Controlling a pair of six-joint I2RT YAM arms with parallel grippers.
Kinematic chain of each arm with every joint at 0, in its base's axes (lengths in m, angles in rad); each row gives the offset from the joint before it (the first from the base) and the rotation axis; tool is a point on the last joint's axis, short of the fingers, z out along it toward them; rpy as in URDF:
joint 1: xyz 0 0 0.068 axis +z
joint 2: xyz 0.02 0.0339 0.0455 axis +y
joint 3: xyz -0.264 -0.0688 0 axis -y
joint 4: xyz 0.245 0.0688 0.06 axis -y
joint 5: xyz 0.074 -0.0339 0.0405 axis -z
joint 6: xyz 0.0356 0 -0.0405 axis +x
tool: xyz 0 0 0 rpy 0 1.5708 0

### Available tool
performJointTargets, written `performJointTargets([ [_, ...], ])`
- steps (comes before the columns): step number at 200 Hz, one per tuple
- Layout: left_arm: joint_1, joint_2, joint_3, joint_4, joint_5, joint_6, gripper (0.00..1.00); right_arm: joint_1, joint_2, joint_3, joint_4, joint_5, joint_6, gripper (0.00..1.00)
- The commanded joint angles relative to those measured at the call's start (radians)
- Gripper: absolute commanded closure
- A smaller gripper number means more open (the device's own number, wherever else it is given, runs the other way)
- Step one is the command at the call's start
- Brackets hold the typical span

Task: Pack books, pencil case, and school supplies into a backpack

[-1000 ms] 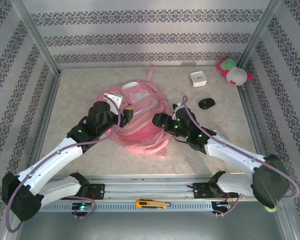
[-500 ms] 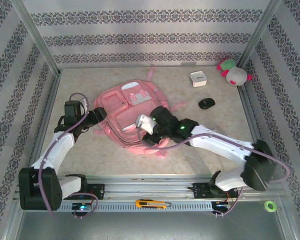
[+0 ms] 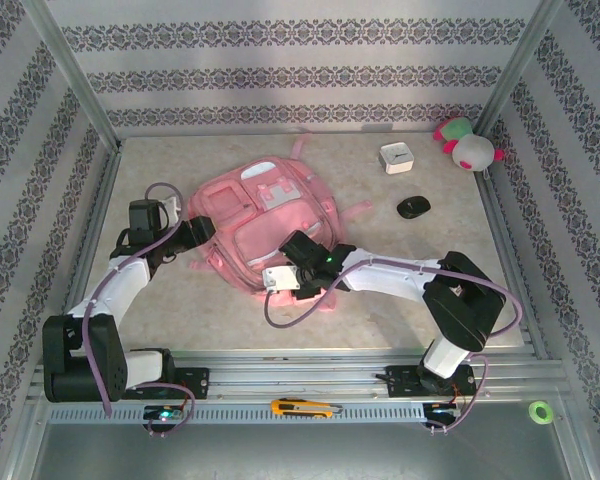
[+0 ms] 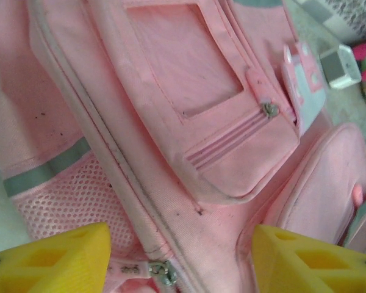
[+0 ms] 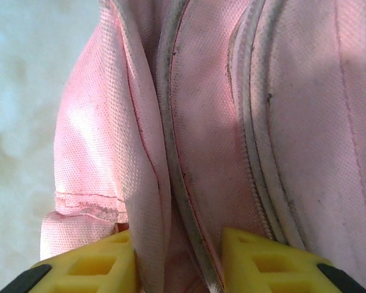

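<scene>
Pink backpack (image 3: 263,210) lies flat mid surface (image 3: 180,310), a touch toward 10 o'clock. Soft woven fabric, rounded outline, white patches, stacked zip pockets with piped seams. Side has a mesh panel (image 4: 61,201) under a grey band (image 4: 49,171); small metal zip pull (image 4: 269,110). At its 9 o'clock edge the left claw (image 4: 182,250) is released, yellow fingers wide apart over the zip seam. At its 6 o'clock edge the right claw (image 5: 178,262) is clenched on a fold of pink fabric.
</scene>
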Motion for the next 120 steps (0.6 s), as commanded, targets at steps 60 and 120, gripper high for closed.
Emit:
performJointTargets([
  [60, -0.016, 0.050, -0.066, 0.128, 0.181, 0.127, 0.38, -0.179, 0.021, -0.029, 0.009, 0.045, -0.141, 0.70],
  [120, -0.087, 0.132, -0.078, 0.172, 0.246, 0.145, 0.43, -0.229, 0.018, -0.029, 0.013, 0.017, -0.154, 0.70],
])
